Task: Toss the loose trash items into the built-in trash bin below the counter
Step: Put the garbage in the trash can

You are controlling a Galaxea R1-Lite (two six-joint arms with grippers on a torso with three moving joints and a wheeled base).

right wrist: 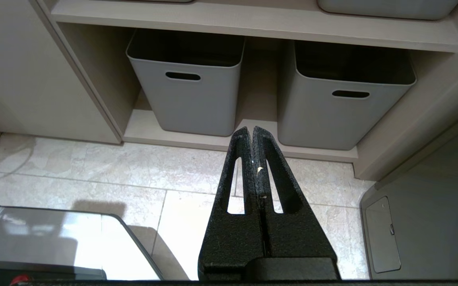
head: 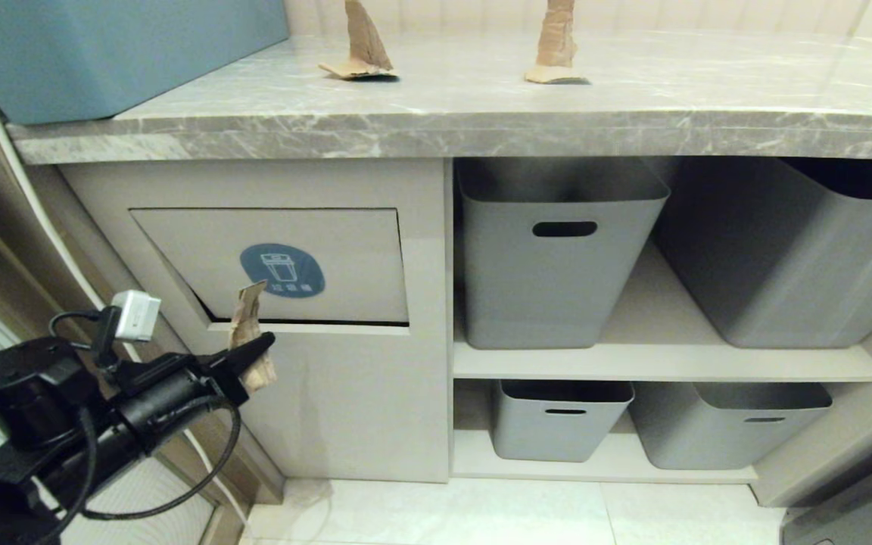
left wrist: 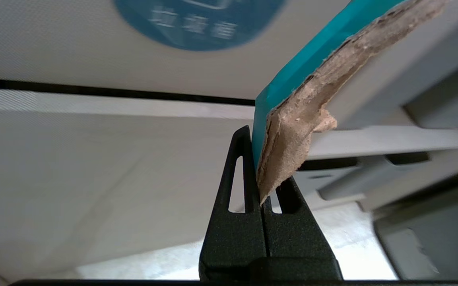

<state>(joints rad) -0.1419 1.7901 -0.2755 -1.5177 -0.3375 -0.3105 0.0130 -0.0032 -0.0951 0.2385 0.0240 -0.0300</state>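
My left gripper (head: 260, 348) is shut on a torn tan cardboard scrap (head: 248, 333), teal on one face (left wrist: 292, 75), and holds it upright just in front of the built-in trash bin's flap (head: 307, 235), below its blue oval sticker (head: 282, 270). The flap's lower edge shows a dark gap. Two more cardboard scraps (head: 360, 49) (head: 555, 45) stand on the grey marble counter (head: 633, 98). My right gripper (right wrist: 251, 133) is shut and empty, low over the floor tiles; it does not show in the head view.
Grey storage tubs (head: 557, 250) (head: 784, 250) fill the open shelves right of the bin, with two smaller ones (head: 561, 420) below. A long blue box (head: 103, 53) sits on the counter's left end. A shiny lidded container (right wrist: 54, 238) stands on the floor near my right gripper.
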